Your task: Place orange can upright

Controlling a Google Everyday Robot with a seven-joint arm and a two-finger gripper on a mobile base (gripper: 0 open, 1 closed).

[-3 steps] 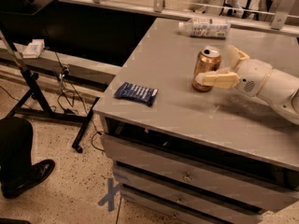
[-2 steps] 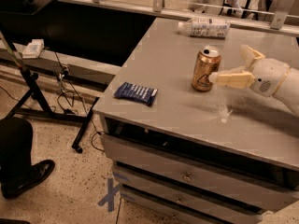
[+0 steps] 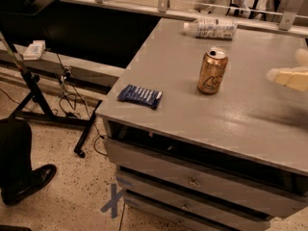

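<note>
table: grey drawer unit; orange can stands near the middle of its top
gripper: right of the can, apart from it; pale fingers spread, holding nothing
orange can: upright, long axis vertical, silver top up; lies left of the gripper; task looks done

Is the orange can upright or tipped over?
Upright: the orange can stands on its base, silver top up; the gripper sits apart to its right.

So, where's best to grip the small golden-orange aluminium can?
Around its mid-body, coming in level from the view's right. The small golden-orange aluminium can stands upright with straight round sides, and the pincer hovers open on that side, nothing between them.
</note>
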